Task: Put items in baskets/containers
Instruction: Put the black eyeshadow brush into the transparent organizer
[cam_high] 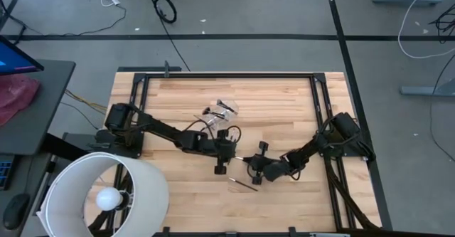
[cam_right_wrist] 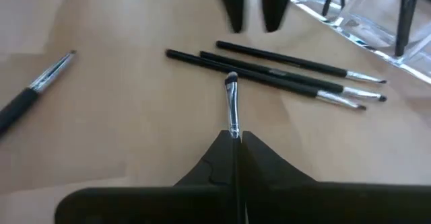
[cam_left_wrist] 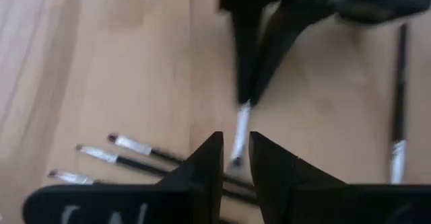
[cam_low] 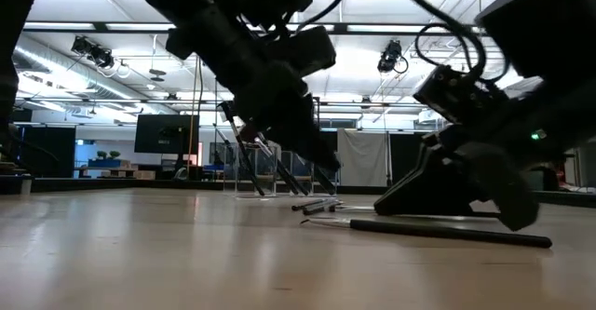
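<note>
The brush [cam_right_wrist: 232, 106] you hold sits low over mid-counter [cam_high: 284, 102], bristle tip out ahead of the right gripper [cam_right_wrist: 236, 138], whose jaws pinch its handle just behind the ferrule, long axis in line with them toward the three loose brushes [cam_right_wrist: 296, 76]. The left gripper [cam_left_wrist: 236, 158], jaws narrowly apart, faces that tip; close squarely on it before you release, then carry it to the clear cup [cam_high: 220, 110].
</note>
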Robot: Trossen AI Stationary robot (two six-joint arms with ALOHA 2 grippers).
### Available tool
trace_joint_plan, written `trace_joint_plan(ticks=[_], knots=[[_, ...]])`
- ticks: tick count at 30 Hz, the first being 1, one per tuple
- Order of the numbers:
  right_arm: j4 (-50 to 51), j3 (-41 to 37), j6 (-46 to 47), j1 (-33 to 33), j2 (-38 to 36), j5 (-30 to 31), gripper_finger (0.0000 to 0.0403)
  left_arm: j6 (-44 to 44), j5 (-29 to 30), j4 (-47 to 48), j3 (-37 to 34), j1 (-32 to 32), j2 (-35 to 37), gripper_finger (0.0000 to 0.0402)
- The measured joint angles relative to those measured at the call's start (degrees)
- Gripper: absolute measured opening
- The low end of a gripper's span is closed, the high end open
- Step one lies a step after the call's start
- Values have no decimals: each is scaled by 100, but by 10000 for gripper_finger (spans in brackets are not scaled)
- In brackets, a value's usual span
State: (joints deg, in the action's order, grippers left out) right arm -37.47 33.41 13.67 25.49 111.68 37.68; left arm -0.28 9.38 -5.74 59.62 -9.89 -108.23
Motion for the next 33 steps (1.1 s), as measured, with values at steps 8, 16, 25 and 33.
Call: trace_joint_plan(ticks=[8,16,25,33], knots=[[-201,6,-107,-387,-9,-322,7,-10,-111,-35,1,77,-13,150],[-655,4,-435,-438,0,-383,7,92,46,79,-2,108,-120,202],[-797,11,-423,-421,-7,-406,7,274,435,-99,10,103,-568,191],[-849,15,-422,-415,-15,-414,8,400,509,-319,-1,116,-579,155]])
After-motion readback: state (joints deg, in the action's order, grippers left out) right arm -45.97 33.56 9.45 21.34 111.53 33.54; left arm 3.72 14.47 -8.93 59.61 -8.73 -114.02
